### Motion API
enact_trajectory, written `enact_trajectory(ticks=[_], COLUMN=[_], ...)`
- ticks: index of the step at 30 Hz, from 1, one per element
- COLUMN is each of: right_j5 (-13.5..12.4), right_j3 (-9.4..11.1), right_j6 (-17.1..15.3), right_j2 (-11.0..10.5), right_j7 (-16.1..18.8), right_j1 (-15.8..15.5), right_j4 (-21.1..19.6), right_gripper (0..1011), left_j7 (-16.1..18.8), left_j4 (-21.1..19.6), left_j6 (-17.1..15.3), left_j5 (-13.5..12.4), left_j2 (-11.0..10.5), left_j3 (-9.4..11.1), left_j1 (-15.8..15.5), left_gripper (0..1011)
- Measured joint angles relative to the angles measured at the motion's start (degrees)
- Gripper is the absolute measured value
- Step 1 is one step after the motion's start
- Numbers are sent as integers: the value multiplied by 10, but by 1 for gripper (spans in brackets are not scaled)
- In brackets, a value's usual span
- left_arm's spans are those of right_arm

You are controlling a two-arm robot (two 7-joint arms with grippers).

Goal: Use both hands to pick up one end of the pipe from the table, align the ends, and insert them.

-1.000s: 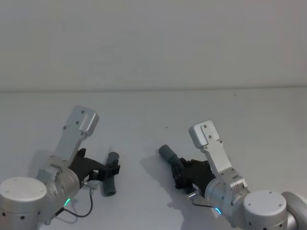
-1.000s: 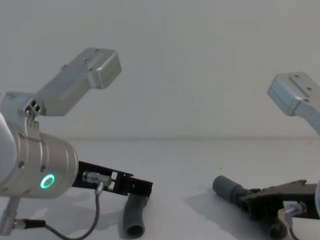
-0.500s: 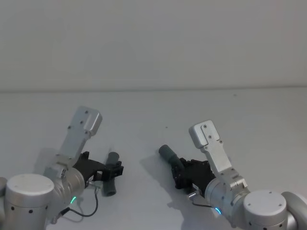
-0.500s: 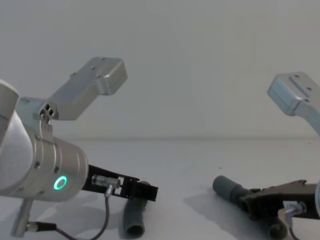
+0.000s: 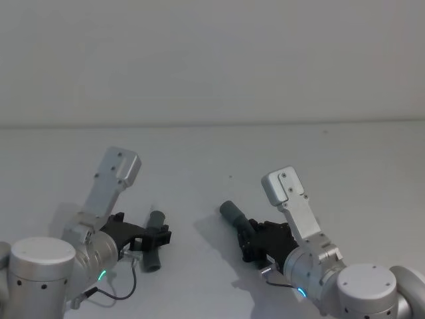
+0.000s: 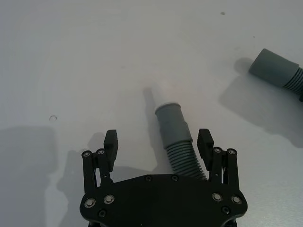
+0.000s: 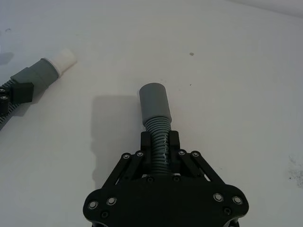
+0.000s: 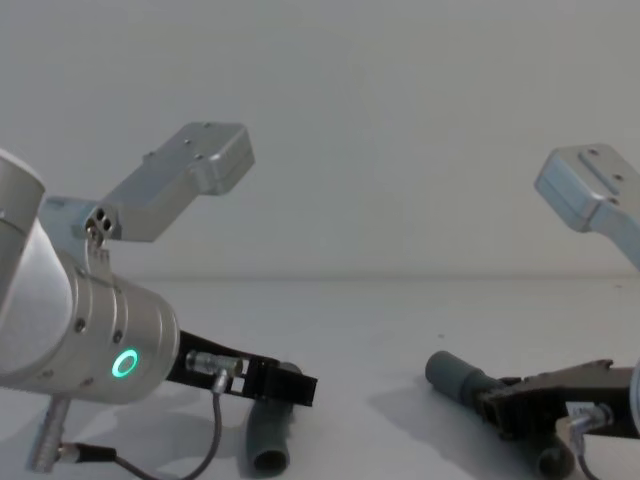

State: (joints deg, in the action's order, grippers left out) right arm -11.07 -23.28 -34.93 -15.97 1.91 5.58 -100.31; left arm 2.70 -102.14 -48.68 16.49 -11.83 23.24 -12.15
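Head view: left gripper (image 5: 157, 234) sits low over the left hose piece (image 5: 153, 260), which lies on the matte white table (image 5: 199, 153). Right gripper (image 5: 248, 243) has the right hose piece (image 5: 232, 212). Left wrist view: fingers apart, one on either side of the ribbed section, neither touching it; that piece lies flat, not grasped. Right wrist view: fingers clamped on the ribs just behind the smooth, wide socket cuff (image 7: 154, 100). The other piece's narrower cuff ends in a white tip (image 7: 64, 57). Chest view: the right piece's cuff tilts upward over its shadow and looks clear of the table. Status: one grasp made. The left grasp, lift, alignment and insertion remain. Both pieces are dark grey, corrugated and slightly bent.
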Motion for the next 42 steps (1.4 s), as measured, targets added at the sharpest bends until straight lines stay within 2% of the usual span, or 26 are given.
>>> enact_trajectory(ticks=[28,42], right_j5=[0,0], right_j3=[0,0], right_j6=[0,0], right_j2=[0,0], right_j7=[0,0], right_j1=[0,0], right_j4=[0,0], right_gripper=[194,194], left_j7=[-14,-16], left_j4=[6,7], left_j6=[-8,31], left_j5=[-17,-23], left_j2=[-11,-9], left_j3=[-1,-10], left_j1=[-2,13], left_gripper=[1002,1001])
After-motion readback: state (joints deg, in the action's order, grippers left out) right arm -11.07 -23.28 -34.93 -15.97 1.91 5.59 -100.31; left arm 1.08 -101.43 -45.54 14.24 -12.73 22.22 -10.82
